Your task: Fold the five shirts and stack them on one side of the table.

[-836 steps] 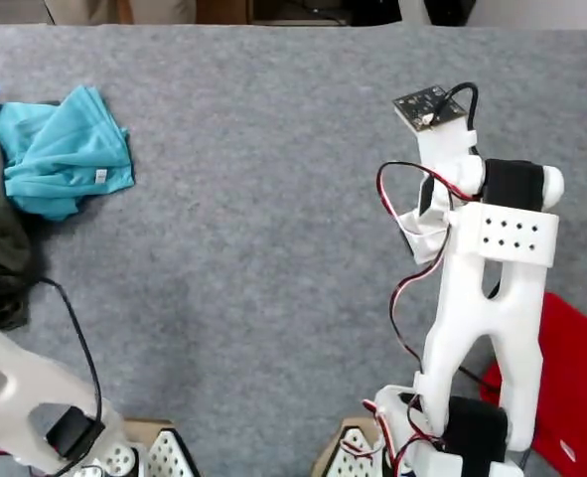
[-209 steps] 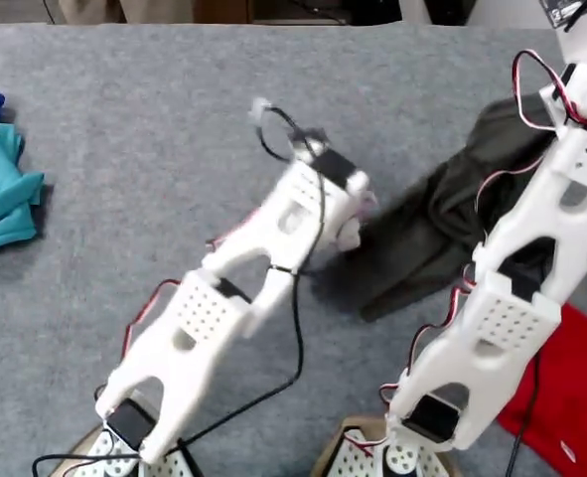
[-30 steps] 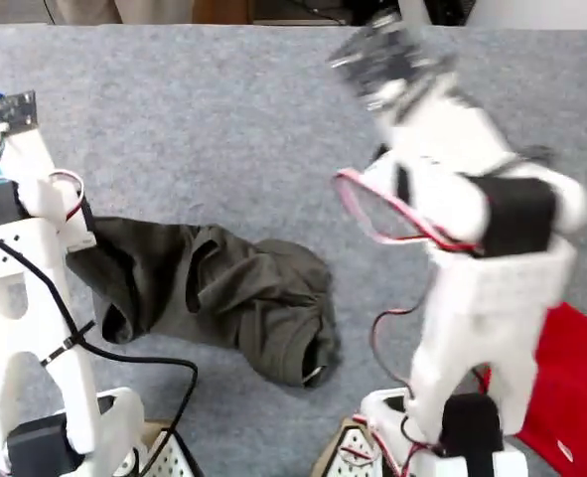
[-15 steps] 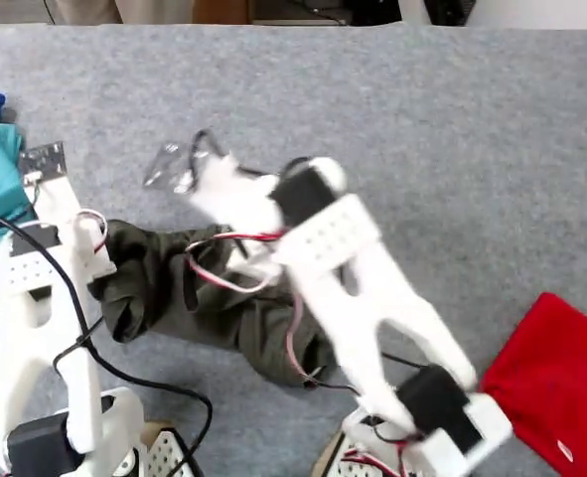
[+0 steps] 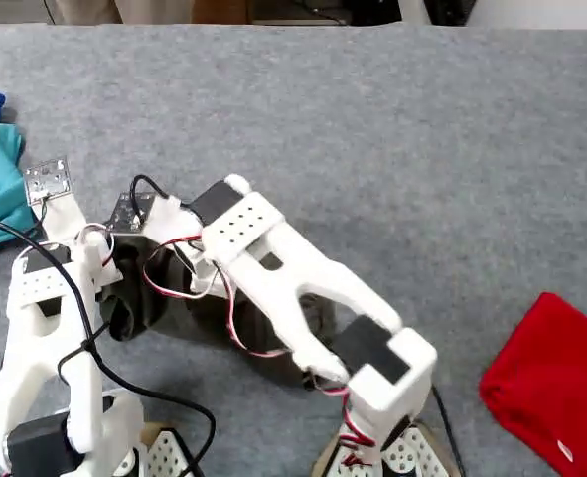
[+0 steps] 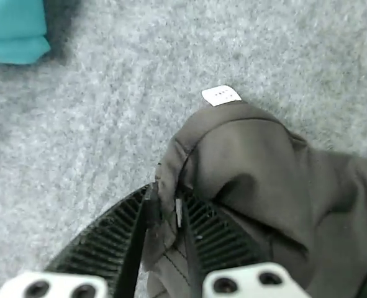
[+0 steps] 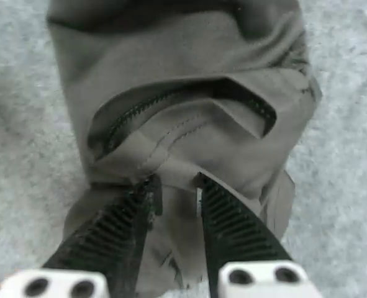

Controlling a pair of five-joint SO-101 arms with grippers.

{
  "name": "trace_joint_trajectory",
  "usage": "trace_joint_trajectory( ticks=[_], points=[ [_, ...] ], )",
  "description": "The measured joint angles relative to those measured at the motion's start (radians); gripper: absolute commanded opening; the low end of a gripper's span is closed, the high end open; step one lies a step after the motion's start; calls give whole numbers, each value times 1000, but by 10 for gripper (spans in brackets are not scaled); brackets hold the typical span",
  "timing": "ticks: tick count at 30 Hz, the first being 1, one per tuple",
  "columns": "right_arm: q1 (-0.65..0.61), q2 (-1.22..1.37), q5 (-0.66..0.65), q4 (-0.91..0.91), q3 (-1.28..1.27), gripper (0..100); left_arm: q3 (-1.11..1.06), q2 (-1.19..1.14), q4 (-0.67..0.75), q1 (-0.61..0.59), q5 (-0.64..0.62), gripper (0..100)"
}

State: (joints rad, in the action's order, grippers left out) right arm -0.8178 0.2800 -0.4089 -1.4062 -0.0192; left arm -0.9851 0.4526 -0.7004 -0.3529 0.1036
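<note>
Left claw (image 6: pixel 164 200) clenched on an edge of the olive shirt (image 6: pixel 258 180), right claw (image 7: pixel 176 186) down on it, grip cannot be told, shirt crumpled on the desk (image 5: pixel 422 149), teal shirt (image 5: pixel 0 189) and red shirt (image 5: pixel 556 378) at opposite sides

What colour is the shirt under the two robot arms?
The shirt is a dark olive-grey, plain with no pattern. It shows best in the right wrist view.

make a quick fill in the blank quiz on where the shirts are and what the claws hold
1. The left claw pinches, and the part-open right claw is at, the dark olive shirt, which lies on the ___ table.
2. In the high view, the red shirt lies on the table's ___ side.
3. In the high view, the teal shirt lies at the table's ___ edge.

Missing words: grey; right; left
</note>
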Motion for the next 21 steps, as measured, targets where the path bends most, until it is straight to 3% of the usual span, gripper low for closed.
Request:
trace_joint_trajectory(
  ticks=[1, 12, 21],
  points=[
    [5, 15, 0, 8, 0, 0, -3, 0, 0, 0, 0, 20],
    [209, 41, -11, 20, 0, 6, -3, 0, 0, 0, -3, 20],
    [353, -109, -57, 28, -48, 5, -3, 0, 0, 0, -3, 20]
  ],
)
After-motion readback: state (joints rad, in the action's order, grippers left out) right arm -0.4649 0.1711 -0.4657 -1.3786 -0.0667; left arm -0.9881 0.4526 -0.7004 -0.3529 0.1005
